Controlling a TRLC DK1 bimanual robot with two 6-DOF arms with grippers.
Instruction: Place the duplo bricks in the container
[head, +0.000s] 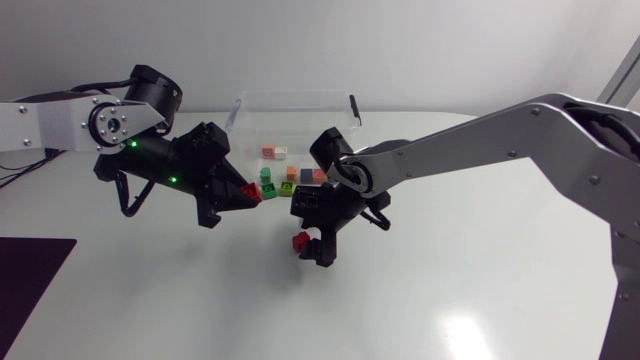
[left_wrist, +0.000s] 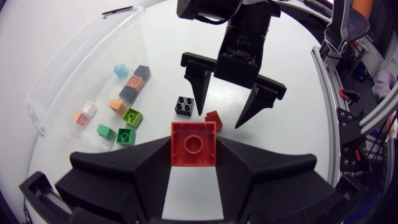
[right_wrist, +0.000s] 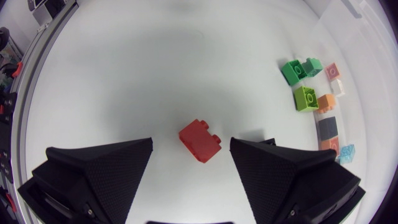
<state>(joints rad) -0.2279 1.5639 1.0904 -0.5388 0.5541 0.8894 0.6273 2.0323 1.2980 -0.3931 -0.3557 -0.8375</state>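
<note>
Now the left gripper (head: 250, 194) is clamped on an orange-red brick (left_wrist: 194, 144), its fingers pressing it from both sides, just near-left of the clear container (head: 296, 101). The right gripper (left_wrist: 222, 121) hangs spread wide, holding nothing, over a red brick (right_wrist: 200, 140) that lies on the table (head: 450, 290). A black brick (left_wrist: 183, 106) sits just beside it. Green, orange, grey and blue small bricks (right_wrist: 306, 98) cluster by the container's near side; whether they lie inside it I cannot tell.
</note>
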